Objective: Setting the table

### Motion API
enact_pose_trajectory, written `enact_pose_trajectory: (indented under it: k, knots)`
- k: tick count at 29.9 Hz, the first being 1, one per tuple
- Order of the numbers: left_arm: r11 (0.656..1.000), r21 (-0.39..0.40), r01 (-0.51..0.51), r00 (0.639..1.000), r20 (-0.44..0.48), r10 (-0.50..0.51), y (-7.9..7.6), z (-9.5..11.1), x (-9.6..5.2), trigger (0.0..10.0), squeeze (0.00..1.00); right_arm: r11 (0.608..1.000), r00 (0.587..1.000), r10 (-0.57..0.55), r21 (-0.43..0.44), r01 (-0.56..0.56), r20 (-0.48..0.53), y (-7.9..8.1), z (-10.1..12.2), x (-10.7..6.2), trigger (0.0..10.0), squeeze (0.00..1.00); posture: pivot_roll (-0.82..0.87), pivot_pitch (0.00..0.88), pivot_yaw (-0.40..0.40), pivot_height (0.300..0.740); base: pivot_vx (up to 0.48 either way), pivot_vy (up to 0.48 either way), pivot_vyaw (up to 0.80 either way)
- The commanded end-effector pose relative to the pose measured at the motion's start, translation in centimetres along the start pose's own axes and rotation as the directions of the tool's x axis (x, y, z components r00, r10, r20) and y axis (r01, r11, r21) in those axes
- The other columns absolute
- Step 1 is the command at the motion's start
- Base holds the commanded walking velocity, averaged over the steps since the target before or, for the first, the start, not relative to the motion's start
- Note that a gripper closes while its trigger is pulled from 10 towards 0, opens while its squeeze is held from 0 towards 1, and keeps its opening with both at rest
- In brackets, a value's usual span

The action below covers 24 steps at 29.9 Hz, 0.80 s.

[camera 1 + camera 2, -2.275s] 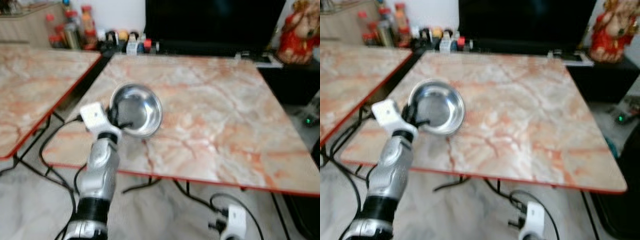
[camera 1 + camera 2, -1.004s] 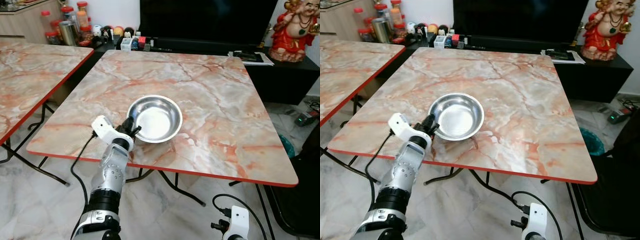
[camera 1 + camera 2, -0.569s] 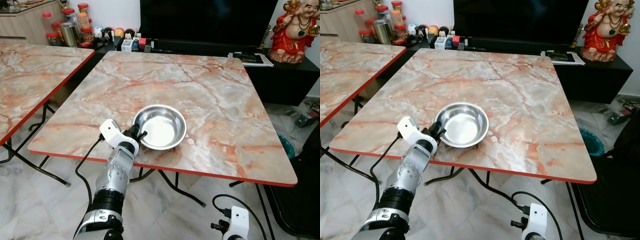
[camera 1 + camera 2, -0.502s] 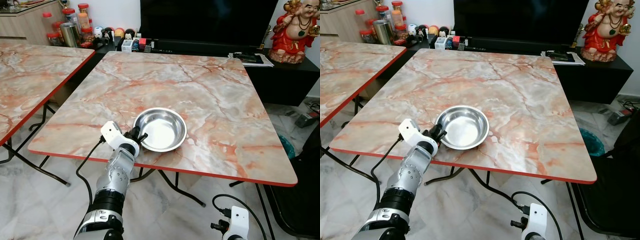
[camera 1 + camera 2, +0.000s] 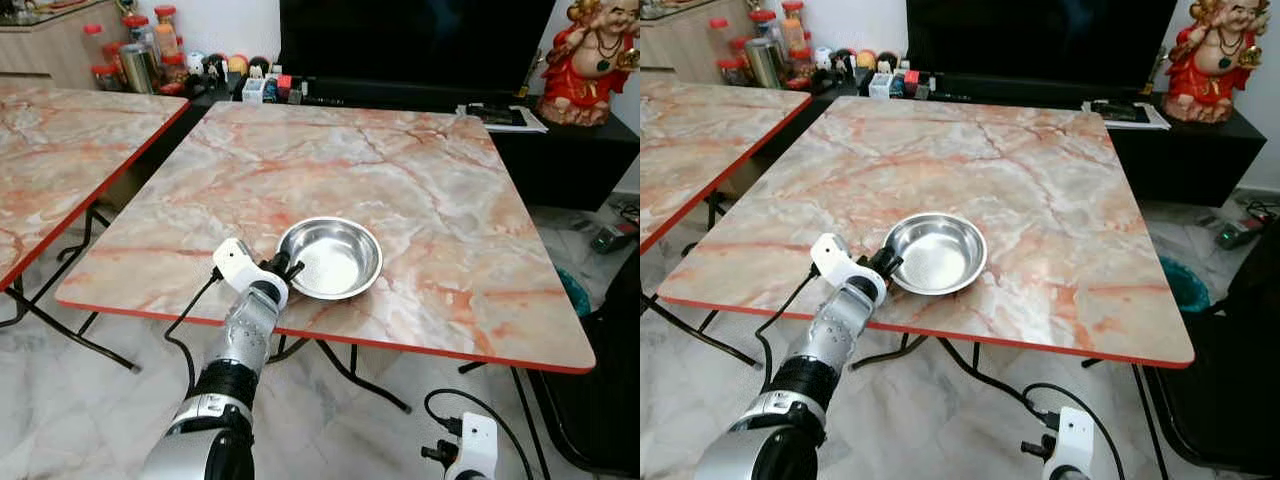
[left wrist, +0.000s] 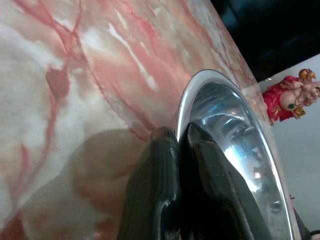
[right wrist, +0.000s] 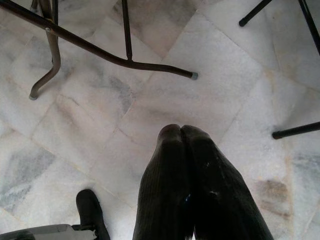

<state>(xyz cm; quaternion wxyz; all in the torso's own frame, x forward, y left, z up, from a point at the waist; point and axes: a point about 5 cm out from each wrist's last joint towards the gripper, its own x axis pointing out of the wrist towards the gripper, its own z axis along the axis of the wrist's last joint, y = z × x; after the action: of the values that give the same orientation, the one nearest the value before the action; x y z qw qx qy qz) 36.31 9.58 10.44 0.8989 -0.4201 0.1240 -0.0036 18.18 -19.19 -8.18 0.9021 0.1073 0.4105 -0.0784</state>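
A shiny steel bowl (image 5: 334, 258) sits on the marble-patterned table (image 5: 420, 190), near its front edge and a bit left of centre. My left gripper (image 5: 282, 270) is shut on the bowl's near-left rim; in the left wrist view the two black fingers (image 6: 165, 170) pinch the bowl's rim (image 6: 186, 102) between them. My right arm hangs low beside the table, and its gripper (image 7: 183, 131) is shut on nothing, pointing down at the tiled floor.
A second marble table (image 5: 60, 150) stands to the left across a narrow gap. Behind the table are a dark TV (image 5: 410, 45), jars and small items (image 5: 140, 55), and a red figurine (image 5: 590, 60). Folding table legs (image 7: 120, 55) and cables cross the floor below.
The bowl has been carried to the right and lowered onto the table's front part with my left gripper still on its rim. The camera steadied after an early blur.
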Motion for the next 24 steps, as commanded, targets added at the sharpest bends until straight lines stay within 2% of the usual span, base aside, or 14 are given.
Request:
enact_pose_trajectory:
  k: [1, 8, 19, 20, 21, 22, 23, 24]
  knots:
    - [0.999, -0.031, 0.018, 1.0, 0.01, -0.018, -1.79, -0.25, 0.43, 10.0, 0.0, 1.0, 1.0, -0.008, 0.009, 0.008, 0.001, -0.09, 0.01, -0.01, 10.0, 0.0, -0.03, 0.0, -0.022, 0.74, 0.0, 0.0, 0.0]
    - [0.999, -0.043, -0.028, 0.999, 0.014, 0.029, -1.02, -0.2, 0.58, 10.0, 0.0, 1.0, 1.0, -0.01, 0.007, 0.01, 0.001, -0.21, 0.03, -0.02, 10.0, 0.0, -0.03, 0.0, -0.024, 0.74, 0.0, 0.0, 0.0]
    - [0.999, -0.032, -0.038, 0.999, -0.028, 0.037, -1.02, -0.94, 0.65, 10.0, 0.0, 1.0, 1.0, -0.007, 0.006, 0.007, 0.004, -0.14, 0.17, 0.02, 10.0, 0.0, -0.03, 0.0, -0.025, 0.74, 0.0, 0.0, 0.0]
    - [0.999, -0.03, -0.038, 0.999, -0.028, 0.037, -1.02, -0.95, 0.66, 10.0, 0.16, 1.0, 1.0, -0.008, 0.007, 0.008, 0.003, -0.15, 0.15, 0.02, 10.0, 0.0, -0.03, 0.0, -0.025, 0.74, 0.0, 0.0, 0.0]
    - [0.999, -0.03, -0.038, 0.999, -0.028, 0.037, -1.02, -0.95, 0.66, 10.0, 0.16, 1.0, 1.0, -0.008, 0.007, 0.008, 0.003, -0.15, 0.15, 0.02, 10.0, 0.0, -0.03, 0.0, -0.025, 0.74, 0.0, 0.0, 0.0]
    - [0.999, -0.021, -0.04, 0.999, -0.026, 0.039, -0.99, -0.91, 0.66, 10.0, 0.67, 1.0, 1.0, -0.008, 0.007, 0.008, 0.003, -0.16, 0.13, 0.01, 10.0, 0.0, -0.03, 0.0, -0.025, 0.74, 0.0, 0.0, 0.0]
    - [0.999, -0.015, -0.041, 0.999, -0.024, 0.041, -0.97, -0.88, 0.67, 10.0, 0.67, 1.0, 1.0, -0.008, 0.006, 0.008, 0.002, -0.16, 0.12, 0.01, 10.0, 0.0, -0.03, 0.0, -0.025, 0.74, 0.0, 0.0, 0.0]
    - [0.999, -0.015, -0.044, 0.999, -0.025, 0.044, -0.93, -0.88, 0.67, 10.0, 1.0, 1.0, 1.0, -0.009, 0.006, 0.009, 0.002, -0.18, 0.09, 0.0, 10.0, 0.0, -0.03, 0.0, -0.025, 0.74, 0.0, 0.0, 0.0]
